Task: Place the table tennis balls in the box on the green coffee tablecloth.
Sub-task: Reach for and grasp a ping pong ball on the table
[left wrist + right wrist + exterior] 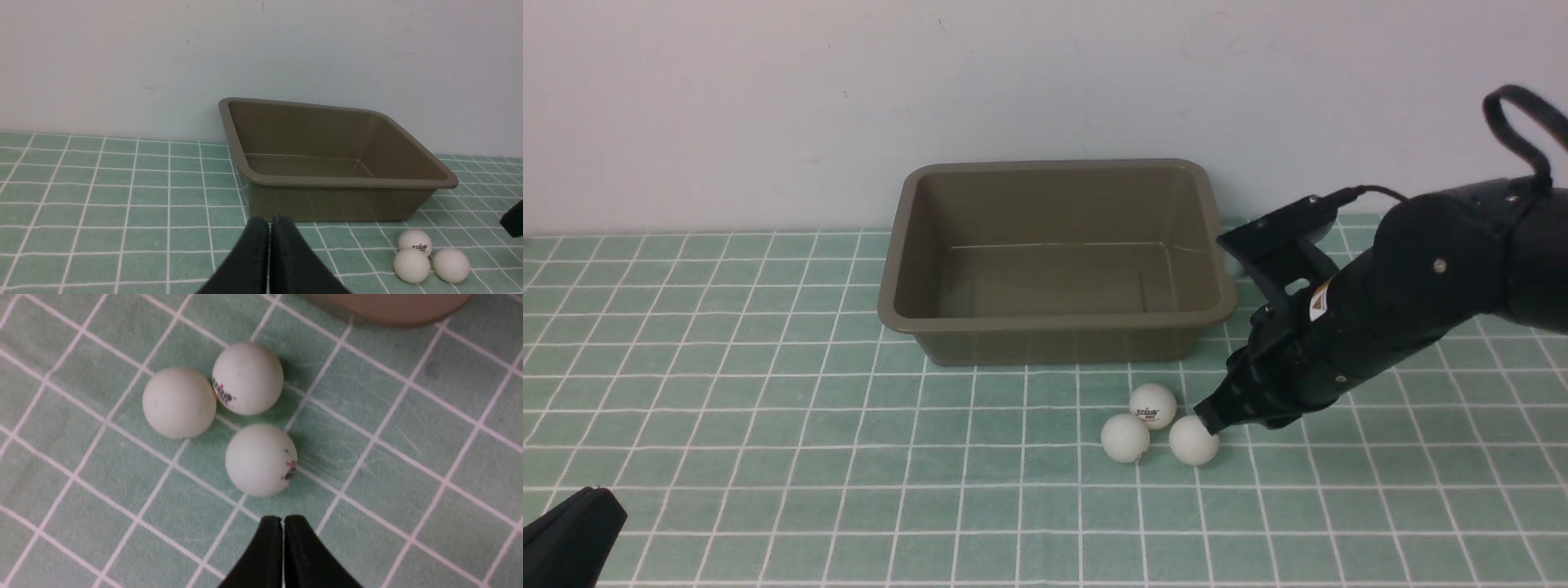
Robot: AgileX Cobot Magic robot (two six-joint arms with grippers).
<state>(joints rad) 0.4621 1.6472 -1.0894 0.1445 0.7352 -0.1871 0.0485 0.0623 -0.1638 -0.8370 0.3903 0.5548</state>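
Three white balls near olive-brown box, outside

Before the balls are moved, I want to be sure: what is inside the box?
Nothing shows in the box: its visible floor and inner walls are bare. The strip of floor close behind its near wall is hidden.

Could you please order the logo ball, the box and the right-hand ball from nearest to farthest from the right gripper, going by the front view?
1. Right-hand ball: just beside the right gripper's tip.
2. Logo ball: to its left, slightly farther back.
3. Box: behind the balls, mostly leftward.
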